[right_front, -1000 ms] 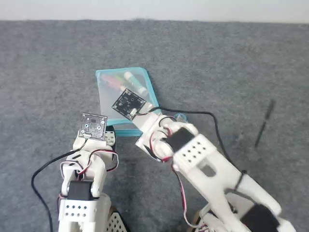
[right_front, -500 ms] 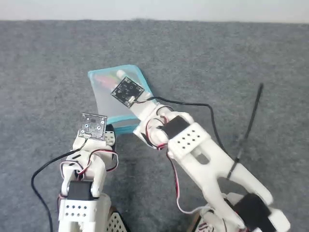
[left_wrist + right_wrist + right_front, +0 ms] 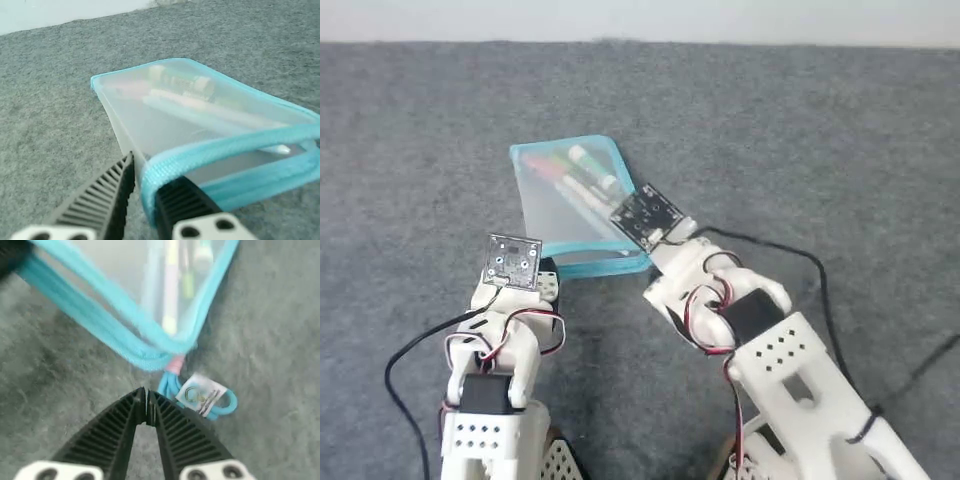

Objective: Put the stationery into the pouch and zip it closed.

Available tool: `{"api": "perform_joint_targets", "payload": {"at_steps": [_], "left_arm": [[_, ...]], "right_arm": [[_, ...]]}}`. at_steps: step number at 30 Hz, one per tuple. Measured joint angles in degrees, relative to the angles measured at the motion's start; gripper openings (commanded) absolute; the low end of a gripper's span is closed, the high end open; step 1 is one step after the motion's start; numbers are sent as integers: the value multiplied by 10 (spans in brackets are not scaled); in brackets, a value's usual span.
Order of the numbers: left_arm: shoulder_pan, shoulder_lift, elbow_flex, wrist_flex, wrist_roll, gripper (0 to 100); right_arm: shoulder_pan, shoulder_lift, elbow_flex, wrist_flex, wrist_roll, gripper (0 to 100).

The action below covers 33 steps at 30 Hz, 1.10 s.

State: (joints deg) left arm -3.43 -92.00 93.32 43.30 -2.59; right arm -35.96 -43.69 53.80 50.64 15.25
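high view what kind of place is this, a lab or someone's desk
Most likely a robot test bench, not a working desk: left arm and right arm side by side, a grey felt-like mat underneath, a plain pale wall behind, and a pouch as the prop.

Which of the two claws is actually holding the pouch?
The left gripper: the teal zipper edge of the pouch sits between its fingers. The right gripper is shut on nothing, beside the pull tab.
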Motion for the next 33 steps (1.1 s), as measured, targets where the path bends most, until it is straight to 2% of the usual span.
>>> {"api": "perform_joint_targets", "payload": {"at_steps": [4, 12, 20, 24, 33], "left_arm": [[0, 0, 0, 0, 0, 12], [1, 0, 0, 0, 0, 12], [1, 0, 0, 0, 0, 12], [1, 0, 0, 0, 0, 12], [1, 0, 0, 0, 0, 12]], "right_arm": [[0, 49, 7, -42, 0, 211], [11, 227, -13, -106, 0, 208], [80, 285, -43, -96, 1, 4], [101, 285, -60, -31, 21, 7], [135, 276, -171, 238, 43, 7]]}}
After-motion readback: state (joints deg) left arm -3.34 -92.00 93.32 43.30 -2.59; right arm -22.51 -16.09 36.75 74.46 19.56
